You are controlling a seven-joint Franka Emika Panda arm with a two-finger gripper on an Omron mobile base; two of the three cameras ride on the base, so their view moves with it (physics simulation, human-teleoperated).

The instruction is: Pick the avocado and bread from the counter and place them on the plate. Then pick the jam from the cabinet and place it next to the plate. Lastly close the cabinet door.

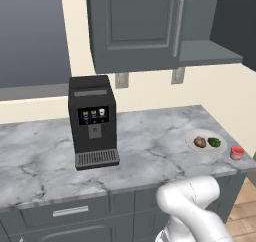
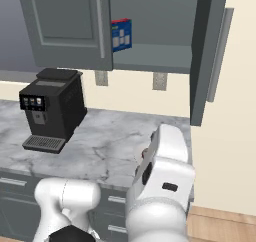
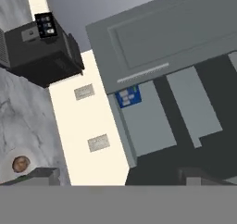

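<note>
Red jam (image 1: 237,152) sits beside the plate (image 1: 220,148); cabinet (image 1: 135,28) open, tool released

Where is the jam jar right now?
In the left base view the jam stands on the counter near its right end, just right of the plate holding the bread and avocado.
</note>
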